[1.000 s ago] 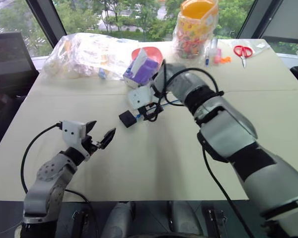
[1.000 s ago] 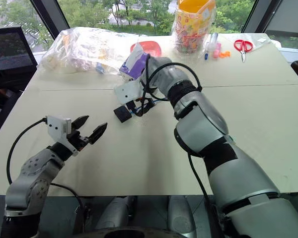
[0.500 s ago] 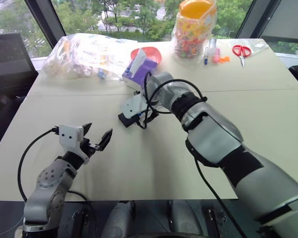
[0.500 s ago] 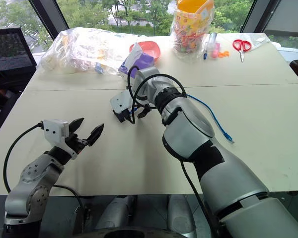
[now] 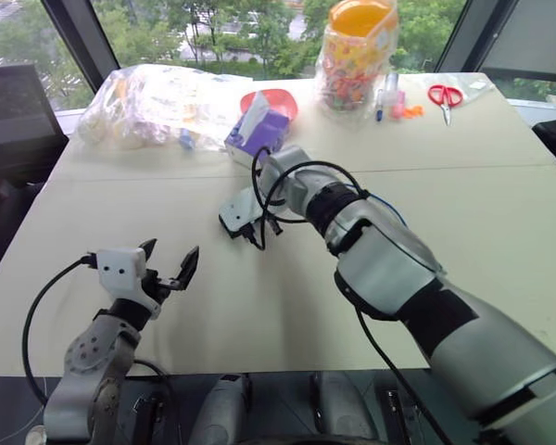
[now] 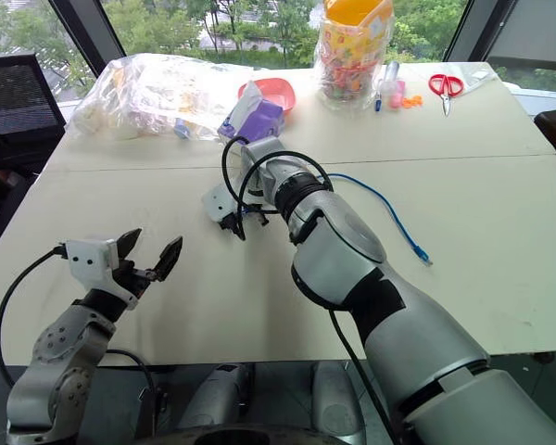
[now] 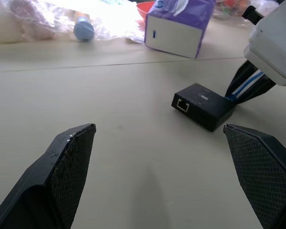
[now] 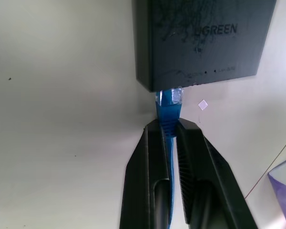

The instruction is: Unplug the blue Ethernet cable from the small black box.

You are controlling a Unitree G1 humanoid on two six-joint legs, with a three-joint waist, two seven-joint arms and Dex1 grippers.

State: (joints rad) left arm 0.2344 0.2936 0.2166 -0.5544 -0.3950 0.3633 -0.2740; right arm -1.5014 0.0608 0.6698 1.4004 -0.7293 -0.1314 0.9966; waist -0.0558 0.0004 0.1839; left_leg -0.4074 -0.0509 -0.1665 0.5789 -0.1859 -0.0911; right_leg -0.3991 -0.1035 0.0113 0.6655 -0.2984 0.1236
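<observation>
Still plugged in, the blue Ethernet cable (image 8: 169,110) enters the right-hand face of the small black box (image 8: 202,40), its clear plug seated in the port, and the right gripper (image 8: 170,130) has its jaws clamped together on the blue boot just behind that plug, right beside the box's edge. The box lies flat on the tabletop (image 6: 500,204) toward the middle, a second open port showing on its other side in the left wrist view, where it sits (image 7: 203,106) between and well beyond the spread fingertips. From the box the cable runs under the right arm and trails across the tabletop to the robot's right, ending in a free plug (image 6: 424,259) lying loose on the surface. The left gripper (image 6: 148,260) hangs above the near part of the tabletop, jaws wide apart and holding nothing, well apart from the box and pointing roughly toward it. Just behind the box stands a purple tissue box (image 5: 262,129), with a red bowl (image 5: 276,97) and a clear plastic bag (image 5: 157,97) of items farther back, and a jar of coloured sweets (image 5: 357,56) and red-handled scissors (image 5: 443,96) near the far edge.
</observation>
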